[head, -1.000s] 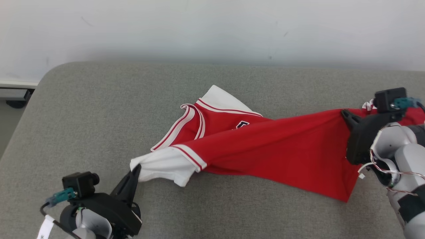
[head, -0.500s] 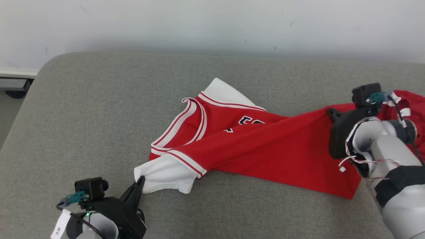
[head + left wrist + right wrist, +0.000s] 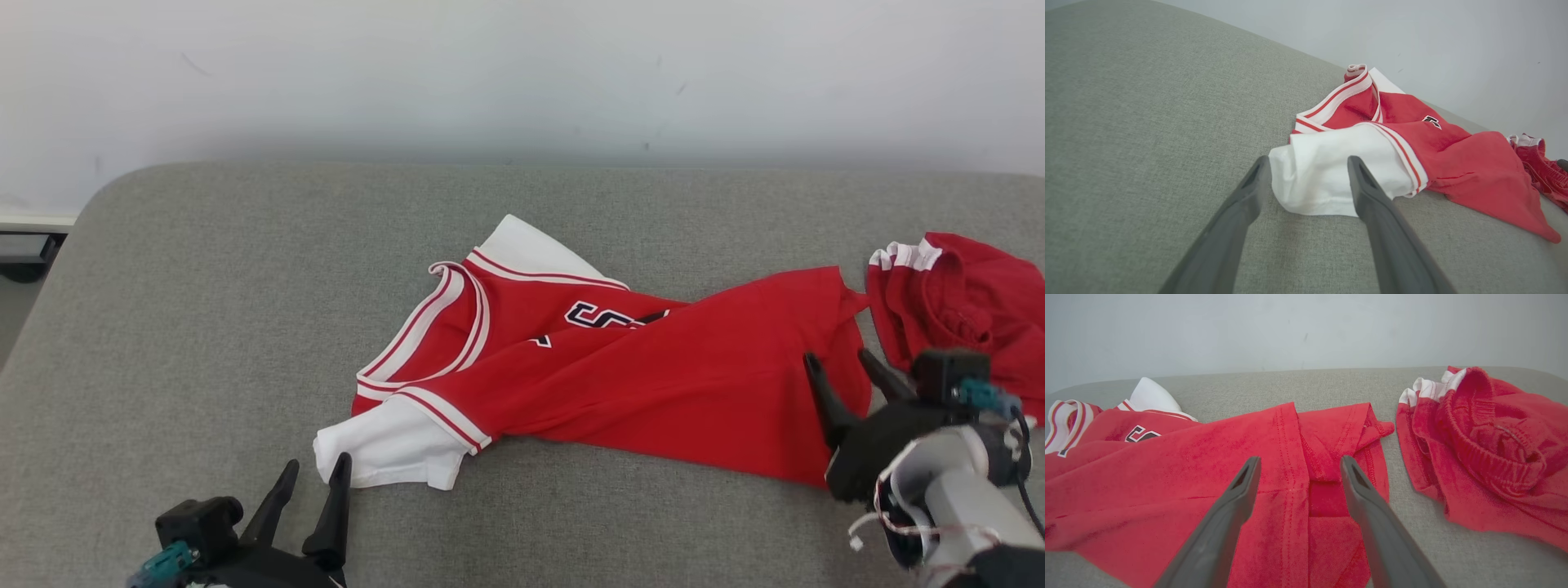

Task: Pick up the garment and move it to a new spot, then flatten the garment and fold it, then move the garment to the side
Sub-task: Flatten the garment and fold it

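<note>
Two sets, both empty. Lower left of head view: left fingers (image 3: 336, 498) spread, tips right at the white sleeve (image 3: 392, 445) edge, nothing pinched. Mid-frame: jersey (image 3: 653, 376) lies on the desk (image 3: 204, 286), twisted, body bunched over itself, not flat. Lower right: right fingers (image 3: 820, 394) wide apart over the folded hem, not clamped. Far right: red shorts (image 3: 955, 294) just beside that hem, so keep clear of them. Looks like the flatten step. Regrip single layers at sleeve and hem corner, lift low, pull apart evenly to undo the twist, then lay down.
</note>
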You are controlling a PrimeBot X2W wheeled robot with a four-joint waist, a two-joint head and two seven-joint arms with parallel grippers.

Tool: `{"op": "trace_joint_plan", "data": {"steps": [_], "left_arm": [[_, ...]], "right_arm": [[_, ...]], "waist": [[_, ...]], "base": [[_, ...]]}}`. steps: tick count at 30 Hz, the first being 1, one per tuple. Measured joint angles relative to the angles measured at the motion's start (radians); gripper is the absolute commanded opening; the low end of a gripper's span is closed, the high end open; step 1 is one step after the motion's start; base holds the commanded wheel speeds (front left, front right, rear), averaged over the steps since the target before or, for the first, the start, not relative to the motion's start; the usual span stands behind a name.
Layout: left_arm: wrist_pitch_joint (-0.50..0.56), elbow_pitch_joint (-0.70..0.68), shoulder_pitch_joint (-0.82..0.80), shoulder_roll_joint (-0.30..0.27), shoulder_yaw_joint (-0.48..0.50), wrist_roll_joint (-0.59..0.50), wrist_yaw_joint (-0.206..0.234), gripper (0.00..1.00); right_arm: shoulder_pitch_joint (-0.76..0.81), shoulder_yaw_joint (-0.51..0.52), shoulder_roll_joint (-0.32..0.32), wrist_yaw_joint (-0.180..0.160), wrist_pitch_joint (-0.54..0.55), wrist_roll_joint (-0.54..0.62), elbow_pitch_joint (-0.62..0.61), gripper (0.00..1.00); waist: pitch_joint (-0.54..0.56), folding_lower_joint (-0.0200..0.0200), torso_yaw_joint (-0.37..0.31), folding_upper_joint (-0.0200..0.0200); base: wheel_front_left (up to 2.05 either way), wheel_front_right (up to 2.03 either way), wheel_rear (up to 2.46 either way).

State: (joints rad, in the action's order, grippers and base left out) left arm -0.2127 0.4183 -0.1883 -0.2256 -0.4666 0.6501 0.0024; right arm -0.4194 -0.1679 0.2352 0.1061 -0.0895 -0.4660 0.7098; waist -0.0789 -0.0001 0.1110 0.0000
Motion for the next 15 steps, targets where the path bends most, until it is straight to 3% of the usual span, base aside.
{"op": "trace_joint_plan", "data": {"steps": [7,15], "left_arm": [[-0.01,-0.088,0.08,-0.03,0.007,-0.026,0.051,1.0],[-0.009,-0.113,0.08,-0.031,-0.003,-0.035,0.051,1.0]], "right_arm": [[0.131,0.002,-0.007,-0.01,-0.063,0.001,-0.065,1.0],[0.141,-0.003,0.005,-0.028,-0.078,0.018,-0.104,1.0]], "waist": [[0.007,0.0,-0.017,0.0],[0.008,0.0,-0.024,0.0]], "base": [[0.0,0.0,0.0],[0.0,0.0,0.0]]}}
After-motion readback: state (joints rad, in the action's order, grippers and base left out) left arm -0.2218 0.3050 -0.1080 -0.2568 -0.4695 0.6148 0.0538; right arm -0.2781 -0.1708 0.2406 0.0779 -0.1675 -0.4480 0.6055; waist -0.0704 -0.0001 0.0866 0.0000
